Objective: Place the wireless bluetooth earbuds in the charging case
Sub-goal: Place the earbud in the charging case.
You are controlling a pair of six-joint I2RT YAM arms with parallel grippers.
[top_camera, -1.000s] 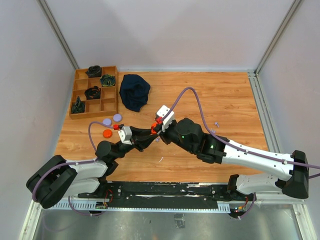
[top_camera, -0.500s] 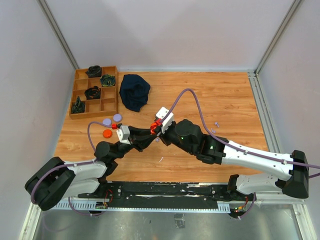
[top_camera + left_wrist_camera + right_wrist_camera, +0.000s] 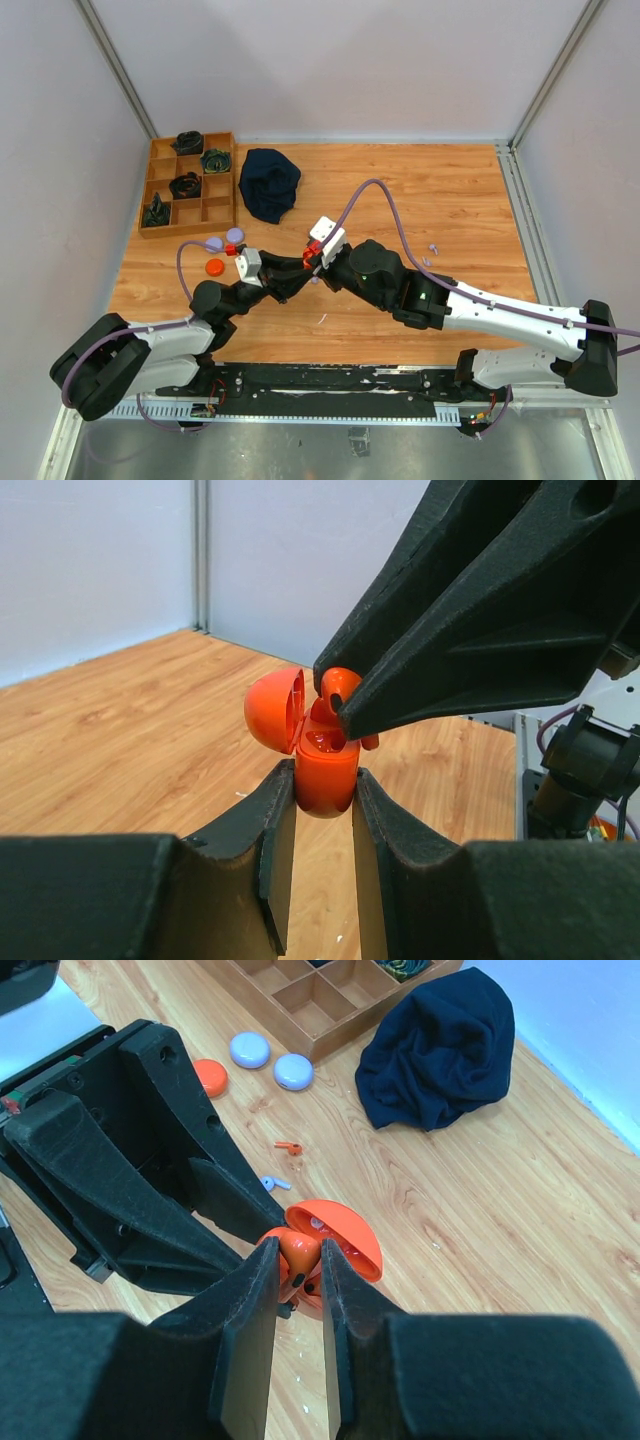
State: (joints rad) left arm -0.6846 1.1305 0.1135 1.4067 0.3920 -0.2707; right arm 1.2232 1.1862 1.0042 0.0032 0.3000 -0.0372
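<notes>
The right gripper (image 3: pixel 298 1260) is pinching an orange earbud (image 3: pixel 338 685) between narrowed jaws, right at the mouth of the open charging case (image 3: pixel 322 760). The left gripper (image 3: pixel 324 792) is clamping that case's base directly beneath. Farther out, a lavender earbud (image 3: pixel 272 1182) is lying on the table (image 3: pixel 520 1210).

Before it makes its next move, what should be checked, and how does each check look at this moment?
1. Charging case gripped between the left fingers: ok.
2. Lid open, out of the way: ok.
3. Earbud pinched in the right fingers: ok.
4. Earbud over the case's opening: ok.
5. Earbud fully seated in its socket: cannot tell, the fingers hide it.
6. Nothing left on the table: not ok, a loose orange earbud and a loose lavender earbud lie there.
</notes>
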